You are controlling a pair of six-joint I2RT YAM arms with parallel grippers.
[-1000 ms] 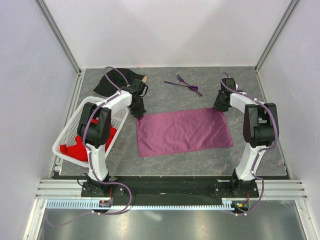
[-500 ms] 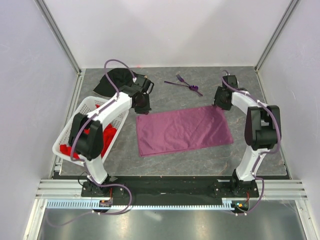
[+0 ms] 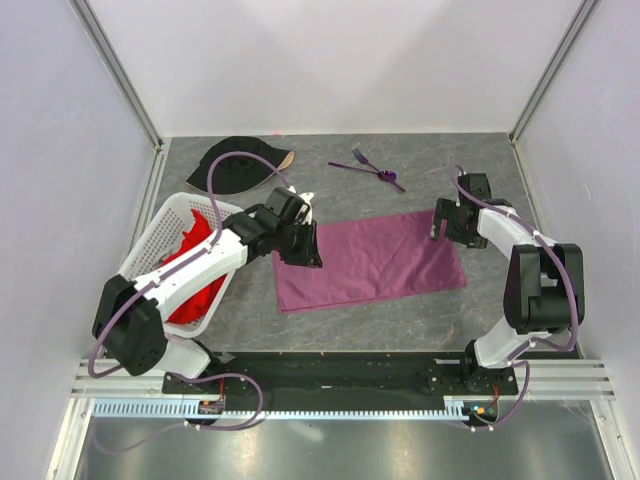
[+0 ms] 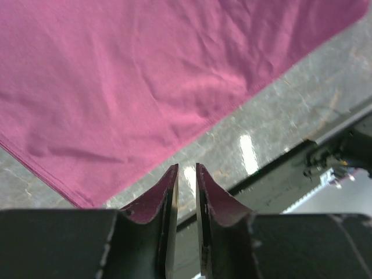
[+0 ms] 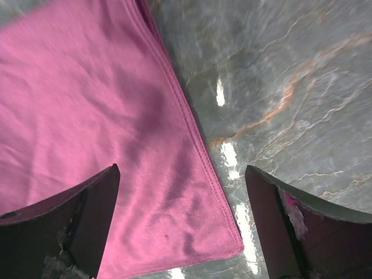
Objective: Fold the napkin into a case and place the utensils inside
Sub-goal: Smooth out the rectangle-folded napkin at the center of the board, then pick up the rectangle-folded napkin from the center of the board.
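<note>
The dark fingers of the right gripper, set wide apart, frame a hemmed corner of the soft plum-purple cloth napkin; glossy grey marbled tabletop borders the napkin.

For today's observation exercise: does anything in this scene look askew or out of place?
The white basket at left sits tilted, red cloth heaped inside. The napkin lies slightly skewed on the table.

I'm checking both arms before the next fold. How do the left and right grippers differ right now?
The left gripper has its jaws only a narrow slit apart, while the right gripper stands wide open. The left gripper is at the left end of the napkin, and the right gripper is above the napkin's right edge, near a corner. Shared: both hold nothing.
</note>
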